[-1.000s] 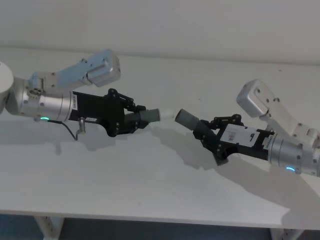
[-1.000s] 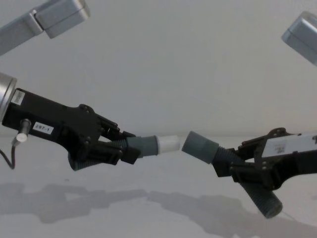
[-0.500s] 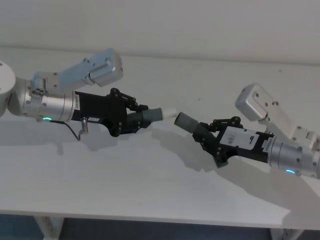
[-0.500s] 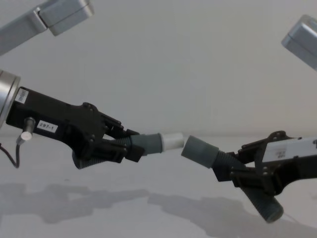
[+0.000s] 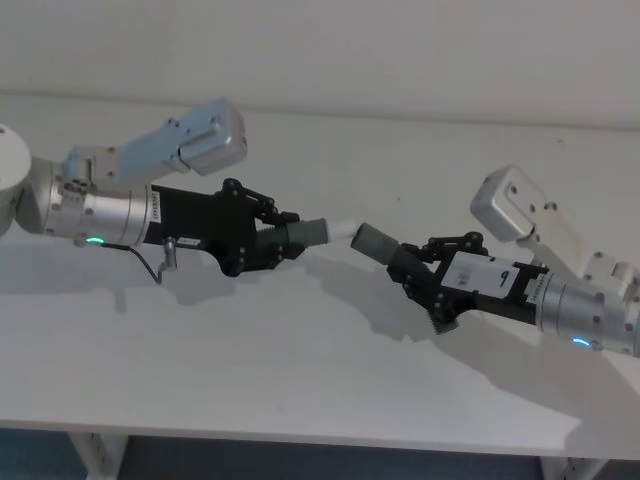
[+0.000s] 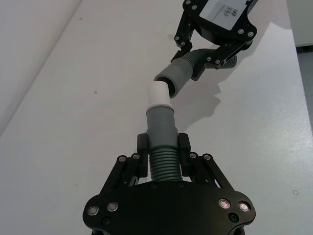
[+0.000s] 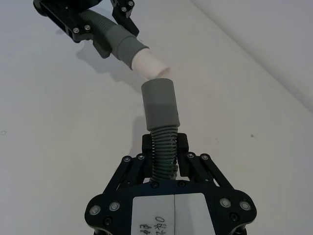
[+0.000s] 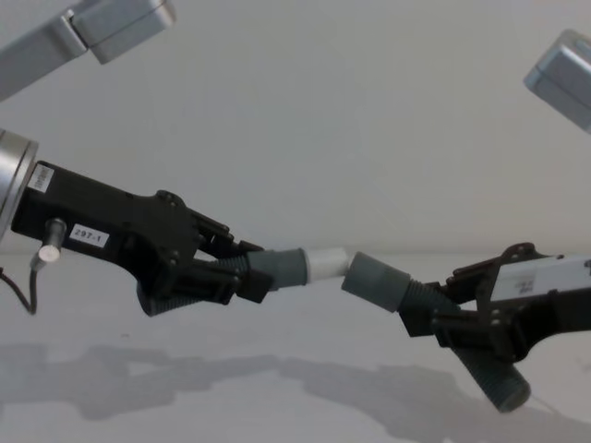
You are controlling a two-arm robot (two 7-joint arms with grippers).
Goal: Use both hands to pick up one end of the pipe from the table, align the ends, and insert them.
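Observation:
Both pipe pieces hang above the white table (image 5: 300,380). My left gripper (image 5: 262,243) (image 6: 163,147) (image 8: 233,277) is shut on the ribbed middle of the pipe piece (image 5: 305,233) (image 6: 161,125) that carries the white tip (image 5: 343,226) (image 6: 159,94) (image 8: 326,263). From the right, my right gripper (image 5: 420,277) (image 7: 164,144) (image 8: 445,318) is shut on the other ribbed piece, whose grey socket collar (image 5: 375,241) (image 7: 160,104) (image 8: 374,281) faces the tip. The tip meets the collar's mouth at a slight angle. How far it sits inside I cannot tell.
A thin cable (image 5: 152,268) loops down from the left wrist. The table's front edge (image 5: 300,436) runs along the bottom of the head view, and a plain wall stands behind the table.
The two grippers have drawn together. The gap between the white tip and the socket collar has closed, and they now touch.

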